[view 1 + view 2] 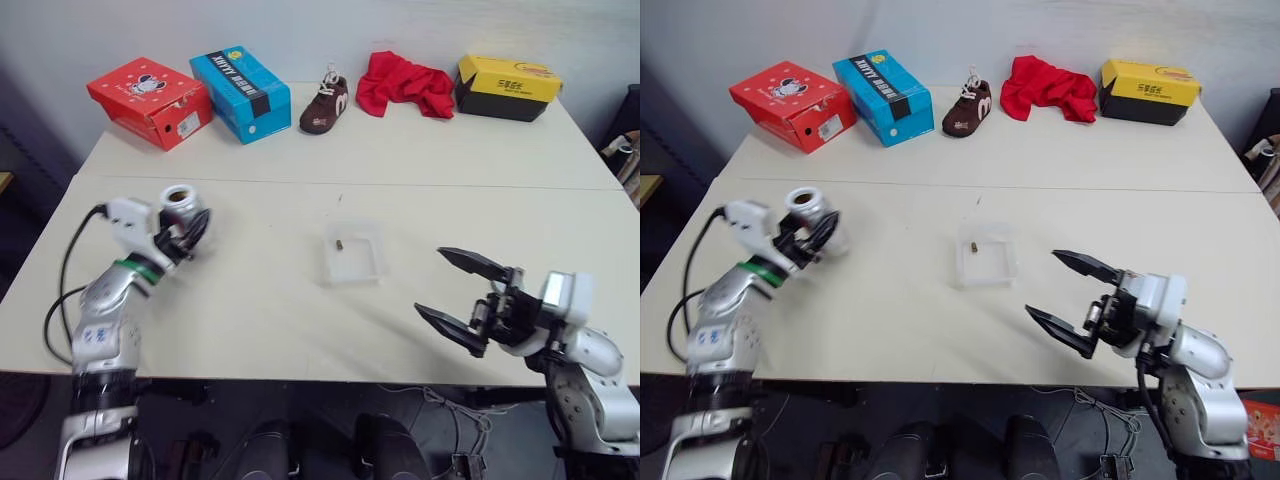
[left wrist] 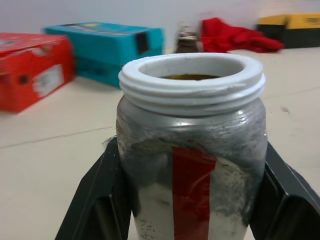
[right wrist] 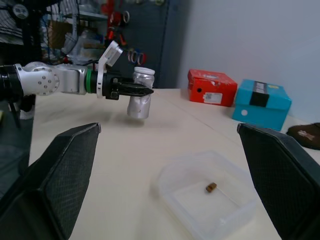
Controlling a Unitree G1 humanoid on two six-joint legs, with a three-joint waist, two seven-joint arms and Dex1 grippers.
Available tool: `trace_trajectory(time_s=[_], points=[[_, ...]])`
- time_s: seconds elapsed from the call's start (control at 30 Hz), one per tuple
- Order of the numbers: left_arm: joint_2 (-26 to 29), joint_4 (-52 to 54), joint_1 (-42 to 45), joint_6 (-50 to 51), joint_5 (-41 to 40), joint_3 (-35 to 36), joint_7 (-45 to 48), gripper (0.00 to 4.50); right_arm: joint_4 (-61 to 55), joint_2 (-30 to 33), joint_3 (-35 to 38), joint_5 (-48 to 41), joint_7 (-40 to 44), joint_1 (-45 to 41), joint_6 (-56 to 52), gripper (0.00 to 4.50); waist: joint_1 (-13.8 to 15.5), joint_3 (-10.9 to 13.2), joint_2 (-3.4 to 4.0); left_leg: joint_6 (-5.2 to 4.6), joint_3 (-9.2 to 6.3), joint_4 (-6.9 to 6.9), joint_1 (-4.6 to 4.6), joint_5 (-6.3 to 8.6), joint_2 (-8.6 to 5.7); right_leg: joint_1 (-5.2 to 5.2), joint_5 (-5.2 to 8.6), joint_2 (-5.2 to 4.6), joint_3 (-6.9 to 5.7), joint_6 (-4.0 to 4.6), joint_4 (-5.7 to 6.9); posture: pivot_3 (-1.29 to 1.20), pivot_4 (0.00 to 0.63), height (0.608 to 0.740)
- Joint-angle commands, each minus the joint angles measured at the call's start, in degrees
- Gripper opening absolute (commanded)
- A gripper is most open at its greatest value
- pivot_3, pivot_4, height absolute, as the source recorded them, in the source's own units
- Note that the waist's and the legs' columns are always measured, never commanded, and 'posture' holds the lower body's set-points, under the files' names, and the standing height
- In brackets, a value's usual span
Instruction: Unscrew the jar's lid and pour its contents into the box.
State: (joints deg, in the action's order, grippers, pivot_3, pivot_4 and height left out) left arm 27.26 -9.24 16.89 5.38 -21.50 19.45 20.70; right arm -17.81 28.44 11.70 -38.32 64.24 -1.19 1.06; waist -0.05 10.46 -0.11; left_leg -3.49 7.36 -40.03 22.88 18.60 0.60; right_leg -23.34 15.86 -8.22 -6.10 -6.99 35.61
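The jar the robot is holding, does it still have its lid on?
No, the jar in the left claw has an open white threaded mouth with no lid on it.

Both arms are silver-grey metal with rounded joint housings, the left arm (image 1: 108,310) bearing a green ring just behind its white wrist block and a black cable looping beside it, each ending in two black wedge-shaped fingers (image 1: 470,263).

The jar (image 2: 192,165) base is cut off by the frame edge; both fingers (image 2: 95,200) beside the jar likewise (lower parts only).
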Motion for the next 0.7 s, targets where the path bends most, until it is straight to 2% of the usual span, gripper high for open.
trace_trajectory(time_s=[0.03, 0.17, 0.4, 0.6, 0.63, 0.7], points=[[-0.8, 1.7, -2.3, -3.8, 1.9, 4.1, -4.8, 2.37, -0.1, -0.3, -1.0, -0.5, 0.2, -1.8, 0.1, 4.48, 0.1, 0.0, -0.02, 0.01, -0.01, 0.01, 0.00, 0.01, 0.00, -0.01, 0.00, -0.02, -0.01, 0.01, 0.00, 0.00, 0.150, 0.740], [-1.8, 1.6, -2.4, -4.0, 3.6, 4.6, -8.3, 2.37, 1.3, 0.5, -1.5, -0.1, 1.0, -3.0, 0.5, 4.48, 0.2, -0.1, -0.18, 0.14, -0.12, 0.04, 0.03, 0.08, -0.08, -0.03, -0.01, -0.17, -0.06, 0.09, -0.06, 0.00, 0.150, 0.740], [-2.6, -1.8, -4.0, -6.8, 4.3, 3.5, -5.7, 2.37, 2.5, 1.1, -1.3, 0.3, 1.1, -3.4, 0.5, 4.48, 0.0, -0.1, -0.19, 0.07, -0.07, 0.12, 0.02, 0.07, -0.12, -0.03, -0.01, -0.18, -0.22, 0.09, 0.00, 0.00, 0.150, 0.740], [-2.9, -0.6, -6.1, -6.4, 1.7, 4.9, -3.6, 4.30, 2.8, 1.4, -0.5, 0.8, 1.1, -2.5, 1.2, 4.50, 0.0, -0.1, -0.19, 0.05, -0.07, 0.13, 0.02, 0.07, -0.12, -0.04, -0.01, -0.19, -0.23, 0.09, 0.00, 0.00, 0.150, 0.740], [-2.8, -0.5, -6.6, -6.3, 1.6, 5.0, -3.3, 4.45, 2.8, 1.8, 0.6, 0.5, 1.2, -1.6, 1.3, 4.50, 0.0, -0.1, -0.19, 0.05, -0.07, 0.14, 0.02, 0.07, -0.12, -0.04, -0.01, -0.19, -0.22, 0.09, -0.01, 0.00, 0.150, 0.740], [-2.4, -0.5, -7.0, -6.3, 1.7, 5.0, -3.0, 4.45, 2.6, 2.4, 2.1, -0.1, 1.2, 0.0, 1.2, 4.50, 0.1, -0.1, -0.20, 0.05, -0.08, 0.16, 0.02, 0.07, -0.11, -0.04, -0.01, -0.19, -0.20, 0.09, -0.04, 0.00, 0.150, 0.740]])
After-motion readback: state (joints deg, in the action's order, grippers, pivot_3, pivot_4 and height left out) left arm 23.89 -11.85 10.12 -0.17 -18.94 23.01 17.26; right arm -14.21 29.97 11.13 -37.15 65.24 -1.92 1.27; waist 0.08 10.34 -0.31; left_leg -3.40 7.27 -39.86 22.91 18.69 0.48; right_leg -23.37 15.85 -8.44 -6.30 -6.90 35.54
